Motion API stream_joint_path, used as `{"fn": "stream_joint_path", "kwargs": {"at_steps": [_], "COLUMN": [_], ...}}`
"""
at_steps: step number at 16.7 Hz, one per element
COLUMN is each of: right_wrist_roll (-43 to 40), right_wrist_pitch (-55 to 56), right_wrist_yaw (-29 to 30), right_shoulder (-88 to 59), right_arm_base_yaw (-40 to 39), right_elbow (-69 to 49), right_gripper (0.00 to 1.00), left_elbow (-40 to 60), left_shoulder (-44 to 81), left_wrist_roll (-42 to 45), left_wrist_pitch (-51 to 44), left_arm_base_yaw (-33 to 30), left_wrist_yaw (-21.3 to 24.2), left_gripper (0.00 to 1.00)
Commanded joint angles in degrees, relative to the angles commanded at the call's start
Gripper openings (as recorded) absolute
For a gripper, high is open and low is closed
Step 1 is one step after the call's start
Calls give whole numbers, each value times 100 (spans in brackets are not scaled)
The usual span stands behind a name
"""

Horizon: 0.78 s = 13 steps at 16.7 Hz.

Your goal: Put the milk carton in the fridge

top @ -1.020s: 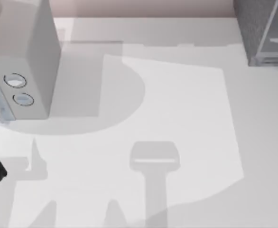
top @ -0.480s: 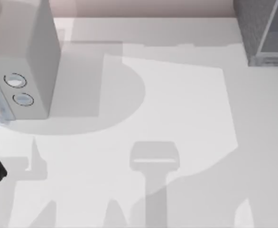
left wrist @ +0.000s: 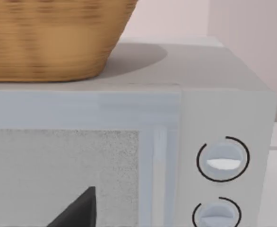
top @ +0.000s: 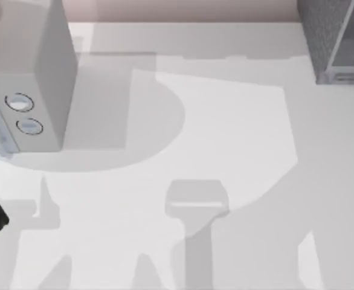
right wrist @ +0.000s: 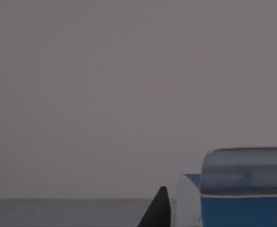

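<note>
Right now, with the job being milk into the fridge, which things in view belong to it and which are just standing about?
Belongs to the job:
- milk carton, blue and white, close by the right claw's dark fingertip
- fridge, dark speckled cabinet at the table's far right corner

Just standing about:
- microwave with two dials, far left
- wicker basket on top of it

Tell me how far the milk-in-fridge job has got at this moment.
Nothing looks finished yet. The small blue and white milk carton sits close beside the right end effector's dark fingertip in the right wrist view; whether it is gripped cannot be told. The large dark grey speckled fridge stands at the table's far right corner. Carrying the carton there and putting it inside remains.
</note>
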State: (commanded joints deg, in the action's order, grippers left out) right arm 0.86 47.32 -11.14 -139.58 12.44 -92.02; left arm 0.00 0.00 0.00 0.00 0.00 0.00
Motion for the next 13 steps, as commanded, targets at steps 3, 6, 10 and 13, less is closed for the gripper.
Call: {"fn": "stream_joint_path", "kwargs": {"at_steps": [3, 6, 10, 13], "right_wrist_roll": [0, 0, 0, 0], "right_wrist_pitch": [0, 0, 0, 0], "right_wrist_yaw": [0, 0, 0, 0], "right_shoulder": [0, 0, 0, 0], "right_arm_base_yaw": [0, 0, 0, 0], "right_elbow": [0, 0, 0, 0], "right_gripper": [8, 30, 60, 83], "left_elbow": [0, 0, 0, 0], "left_shoulder": [0, 0, 0, 0], "left_wrist_roll": [0, 0, 0, 0], "left_wrist_pitch": [0, 0, 0, 0], "left_arm_base_yaw": [0, 0, 0, 0], "left_wrist_yaw": [0, 0, 0, 0], "left_gripper": [100, 100, 100, 100]}}
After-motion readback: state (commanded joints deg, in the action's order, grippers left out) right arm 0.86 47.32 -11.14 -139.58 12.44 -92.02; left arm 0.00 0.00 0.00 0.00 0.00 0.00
